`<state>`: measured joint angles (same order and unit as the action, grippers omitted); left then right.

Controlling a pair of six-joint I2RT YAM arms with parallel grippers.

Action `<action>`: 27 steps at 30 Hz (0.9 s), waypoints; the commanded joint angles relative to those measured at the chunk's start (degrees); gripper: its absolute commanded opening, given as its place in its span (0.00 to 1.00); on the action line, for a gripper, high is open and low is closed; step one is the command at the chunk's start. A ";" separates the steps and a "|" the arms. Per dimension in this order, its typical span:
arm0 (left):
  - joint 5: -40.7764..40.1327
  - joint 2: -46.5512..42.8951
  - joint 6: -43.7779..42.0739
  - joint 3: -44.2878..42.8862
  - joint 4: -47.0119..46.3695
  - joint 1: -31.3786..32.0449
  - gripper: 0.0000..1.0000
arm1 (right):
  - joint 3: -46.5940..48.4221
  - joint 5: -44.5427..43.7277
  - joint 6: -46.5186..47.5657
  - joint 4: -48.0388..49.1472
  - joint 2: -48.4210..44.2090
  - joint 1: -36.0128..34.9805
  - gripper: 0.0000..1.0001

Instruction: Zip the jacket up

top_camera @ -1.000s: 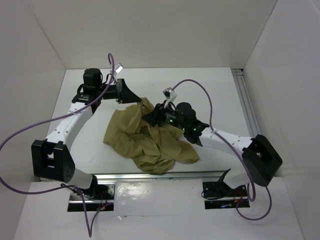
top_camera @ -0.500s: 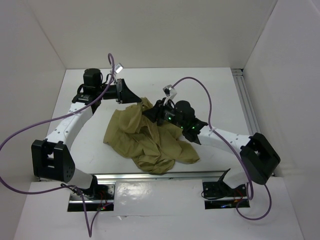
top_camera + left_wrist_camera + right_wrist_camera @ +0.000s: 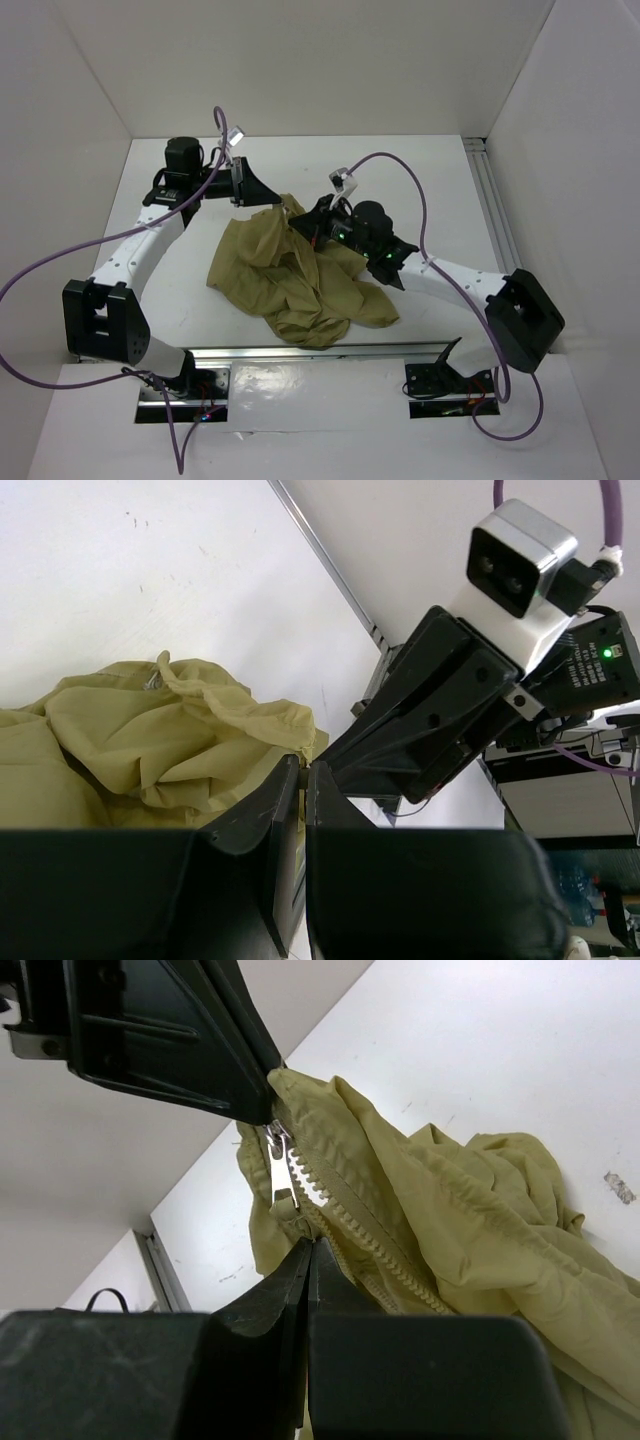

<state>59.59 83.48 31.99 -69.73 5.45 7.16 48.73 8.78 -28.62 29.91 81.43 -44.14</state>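
The olive-tan jacket [image 3: 290, 285] lies crumpled mid-table, its upper edge lifted off the surface. My left gripper [image 3: 268, 203] is shut on that raised edge; a thin strip of cloth shows between its fingers [image 3: 285, 790]. In the right wrist view the left gripper [image 3: 170, 1030] pinches the jacket's corner just above the zipper slider [image 3: 279, 1160]. From the slider the cream zipper teeth [image 3: 350, 1228] run down to the right. My right gripper [image 3: 310, 1244] is shut just below the pull tab hanging below the slider. In the top view the right gripper [image 3: 303, 226] sits close beside the left one.
A metal rail [image 3: 492, 200] runs along the table's right side, and another [image 3: 320, 352] crosses the near edge by the arm bases. White walls enclose the table. The right arm's purple cable [image 3: 400, 175] arches over the jacket's right part.
The right gripper has gone from open to shut just below the zipper's pull tab and shifted slightly toward the left gripper. The left arm and its grip have not changed.
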 commanded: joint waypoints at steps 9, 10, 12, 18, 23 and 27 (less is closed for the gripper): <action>-0.18 0.45 2.03 -0.23 -2.38 -0.92 0.00 | 3.12 -1.13 1.46 -6.25 -0.94 -0.33 0.00; -0.18 0.45 2.03 -0.84 -2.38 -0.92 0.00 | 4.17 -1.13 1.46 -10.36 -0.22 -0.33 0.00; -0.18 0.45 2.03 -0.84 -2.38 -1.44 0.00 | 5.76 -1.65 1.46 -13.46 1.01 -0.85 0.00; -0.18 0.45 2.03 -0.84 -2.38 -1.45 0.00 | 4.27 -2.97 0.41 -15.23 1.01 -1.38 0.00; -0.71 0.45 2.03 -1.37 -1.32 -1.45 0.00 | 3.74 -4.03 -0.12 -16.46 2.16 -1.91 0.00; -0.71 0.45 0.98 -1.90 -0.71 -1.45 0.00 | 1.29 -2.98 -0.12 -12.35 0.49 -1.91 0.00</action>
<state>58.52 84.09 33.34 -69.73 5.69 6.09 51.22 6.13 -28.67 14.92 83.15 -45.52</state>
